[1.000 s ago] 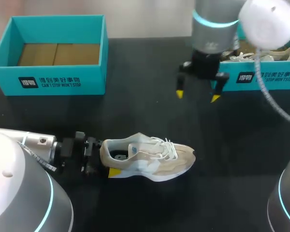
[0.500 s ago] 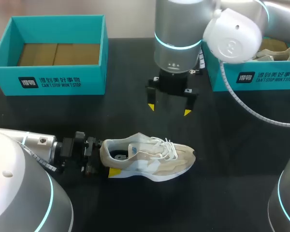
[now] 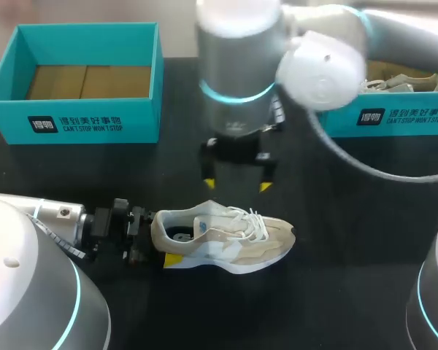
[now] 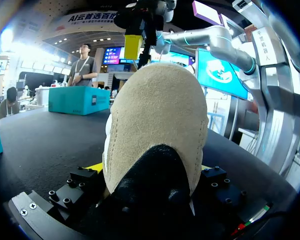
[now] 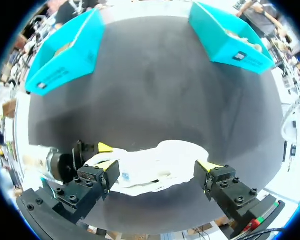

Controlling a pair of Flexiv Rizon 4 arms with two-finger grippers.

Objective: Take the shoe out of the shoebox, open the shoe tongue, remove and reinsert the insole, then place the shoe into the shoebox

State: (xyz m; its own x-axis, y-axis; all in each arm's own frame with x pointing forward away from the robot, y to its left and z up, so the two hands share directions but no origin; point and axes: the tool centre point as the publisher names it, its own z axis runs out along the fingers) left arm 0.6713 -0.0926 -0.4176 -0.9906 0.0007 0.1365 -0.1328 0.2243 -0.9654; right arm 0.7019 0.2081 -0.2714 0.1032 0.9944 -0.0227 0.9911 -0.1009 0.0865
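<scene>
Our left pincer (image 3: 159,246) gripped the heel of the beige-and-white suede sneaker (image 3: 226,235), which stood on its sole on the black surface (image 3: 350,219), well apart from the teal cardboard shoebox (image 3: 73,120) at the far left. Our right pincer (image 3: 237,184) hung above the sneaker, fingers spread and empty. We judged the tongue to be next. The right pincer should descend straight and pinch only the tongue's top edge, clear of the laces. It should then lift gently while the left kept the heel steady.
</scene>
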